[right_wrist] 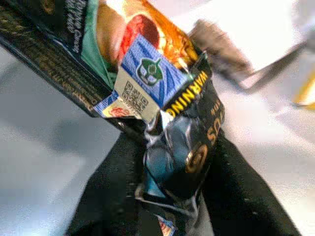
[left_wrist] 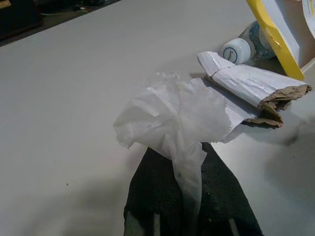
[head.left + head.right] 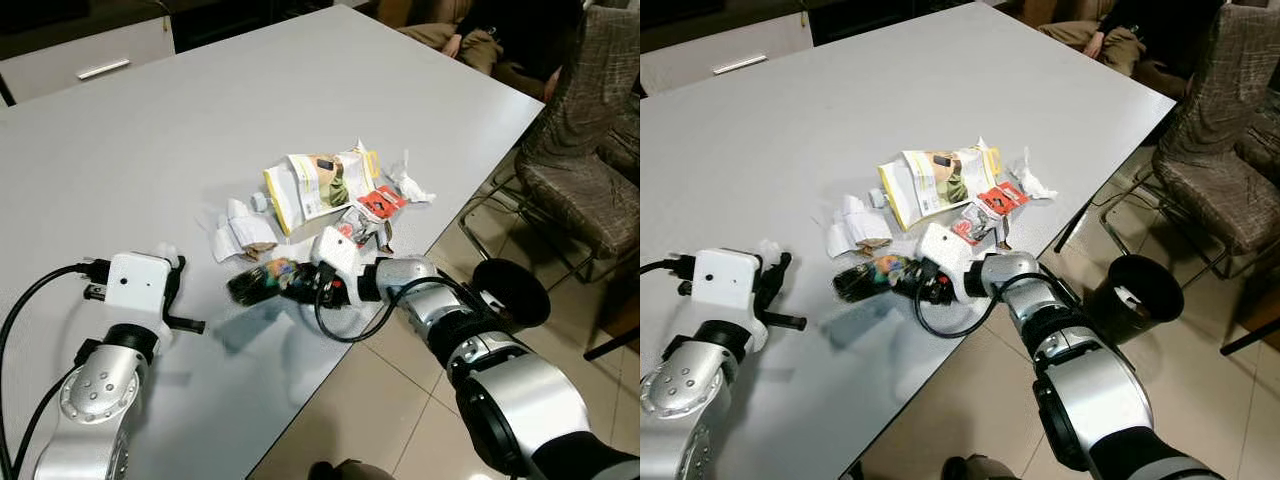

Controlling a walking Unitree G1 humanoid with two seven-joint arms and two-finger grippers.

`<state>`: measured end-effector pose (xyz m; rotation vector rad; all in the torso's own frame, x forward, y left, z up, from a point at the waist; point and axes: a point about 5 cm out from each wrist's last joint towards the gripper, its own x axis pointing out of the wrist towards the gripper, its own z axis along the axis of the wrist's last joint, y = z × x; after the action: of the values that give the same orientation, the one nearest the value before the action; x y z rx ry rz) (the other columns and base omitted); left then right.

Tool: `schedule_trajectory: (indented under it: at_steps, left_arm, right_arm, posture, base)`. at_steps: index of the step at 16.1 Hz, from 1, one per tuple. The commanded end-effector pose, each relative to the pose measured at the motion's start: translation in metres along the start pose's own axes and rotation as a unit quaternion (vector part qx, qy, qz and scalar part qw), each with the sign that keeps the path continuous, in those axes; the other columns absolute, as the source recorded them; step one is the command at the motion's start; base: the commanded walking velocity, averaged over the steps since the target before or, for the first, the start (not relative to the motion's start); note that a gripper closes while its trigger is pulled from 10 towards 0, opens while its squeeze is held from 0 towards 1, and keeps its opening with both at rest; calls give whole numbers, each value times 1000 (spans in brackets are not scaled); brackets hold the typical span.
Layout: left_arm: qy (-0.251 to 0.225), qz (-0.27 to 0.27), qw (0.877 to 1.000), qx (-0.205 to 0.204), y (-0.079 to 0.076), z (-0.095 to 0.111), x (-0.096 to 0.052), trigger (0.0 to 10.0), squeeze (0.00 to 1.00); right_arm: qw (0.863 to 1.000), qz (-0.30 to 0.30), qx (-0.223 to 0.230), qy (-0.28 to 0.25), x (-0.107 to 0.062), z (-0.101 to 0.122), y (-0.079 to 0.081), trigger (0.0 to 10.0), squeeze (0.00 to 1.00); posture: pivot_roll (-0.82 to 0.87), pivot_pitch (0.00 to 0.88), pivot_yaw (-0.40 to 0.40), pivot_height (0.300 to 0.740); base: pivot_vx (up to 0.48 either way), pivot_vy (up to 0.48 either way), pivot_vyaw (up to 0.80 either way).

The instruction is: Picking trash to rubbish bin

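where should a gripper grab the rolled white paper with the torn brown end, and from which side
Grip the rolled white paper across its middle, coming straight down from above. It lies flat on the table as a narrow roll, so fingers can straddle it. The torn brown end looks ragged, and the small bottle crowds the far end.

A seated person (image 3: pixel 470 35) is cut off at the top edge. The right end effector (image 1: pixel 172 196) hides the wrapper's (image 1: pixel 147 78) lower end; its print is partly readable.
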<state>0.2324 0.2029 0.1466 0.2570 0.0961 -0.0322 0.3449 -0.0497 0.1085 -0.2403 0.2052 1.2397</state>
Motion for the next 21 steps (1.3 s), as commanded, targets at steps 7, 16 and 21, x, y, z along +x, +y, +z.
schedule_trajectory:
  at_steps: [7,16,21]
  left_arm:
    - [8,-14,997,-74,-27,-6,6,10000,0]
    - [-21,-88,994,-69,-59,11,24,10000,0]
    - [-15,-81,995,-51,-60,5,23,10000,0]
  right_arm:
    - [975,-120,58,-176,-48,12,-3,0,0]
    - [939,-271,114,-177,-96,21,73,1843,0]
    - [872,-450,154,-118,-126,2,56,10000,0]
  posture:
    - [-25,35,-161,740]
    - [-109,17,-95,740]
    - [-115,15,-91,740]
  base:
    - [0,0,0]
    - [0,0,0]
    - [0,0,0]
